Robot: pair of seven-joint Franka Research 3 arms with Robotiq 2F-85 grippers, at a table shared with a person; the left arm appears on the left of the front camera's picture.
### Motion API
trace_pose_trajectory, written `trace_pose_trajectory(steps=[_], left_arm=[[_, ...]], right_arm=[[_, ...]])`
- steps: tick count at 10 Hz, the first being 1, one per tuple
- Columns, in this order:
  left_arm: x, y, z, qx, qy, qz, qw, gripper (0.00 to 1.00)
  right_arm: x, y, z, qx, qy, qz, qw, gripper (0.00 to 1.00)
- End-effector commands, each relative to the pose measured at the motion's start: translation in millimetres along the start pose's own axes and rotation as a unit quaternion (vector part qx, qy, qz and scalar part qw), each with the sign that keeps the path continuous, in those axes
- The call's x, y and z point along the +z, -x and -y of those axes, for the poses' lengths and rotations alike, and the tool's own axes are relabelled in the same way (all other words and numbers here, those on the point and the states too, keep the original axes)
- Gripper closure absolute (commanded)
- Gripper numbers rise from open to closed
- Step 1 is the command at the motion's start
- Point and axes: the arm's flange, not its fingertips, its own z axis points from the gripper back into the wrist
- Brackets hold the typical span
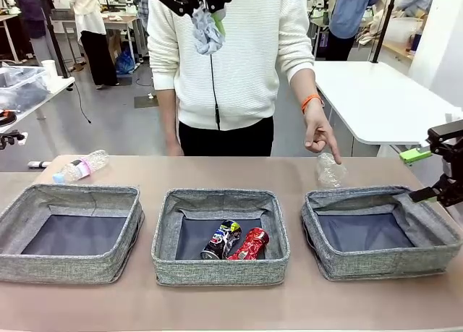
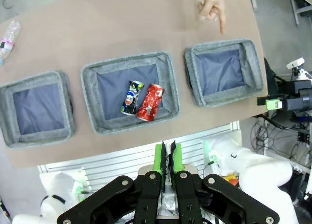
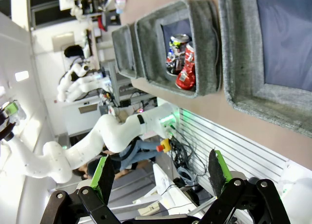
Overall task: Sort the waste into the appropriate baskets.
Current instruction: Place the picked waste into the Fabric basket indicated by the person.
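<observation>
Left wrist view: a crumpled wad point(image 2: 170, 156) is clenched in the left gripper point(image 2: 167, 149), high up, with the middle basket point(image 2: 88, 87) straight ahead (right gripper point(image 3: 160, 158) spread, empty).

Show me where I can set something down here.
Free: the dark bottoms of the left grey woven fabric basket and the right basket, and the bare table strip in front of all three. Crowded: the middle basket, with a dark printed can and crushed red can; behind the right basket, a clear plastic bottle by the person's hand.
</observation>
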Motion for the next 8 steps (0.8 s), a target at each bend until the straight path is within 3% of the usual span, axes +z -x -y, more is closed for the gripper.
trace_pose_trajectory(steps=[1,3,6,8], left_arm=[[0.0,0.0,0.0,0.000,0.000,0.000,1.000,0.93],[-58.0,19.5,10.7,-0.071,0.032,-0.022,0.997,0.93],[-165.9,29.9,50.1,-0.119,0.139,-0.061,0.981,0.93],[-232.3,14.6,94.9,-0.127,0.212,-0.097,0.964,0.93]], right_arm=[[0.0,0.0,0.0,0.000,0.000,0.000,1.000,0.00],[55.0,21.1,21.2,-0.019,0.024,0.013,0.999,0.00],[185.0,108.0,41.3,-0.033,-0.006,0.171,0.985,0.00],[215.9,159.3,51.1,-0.031,-0.013,0.260,0.965,0.00]])
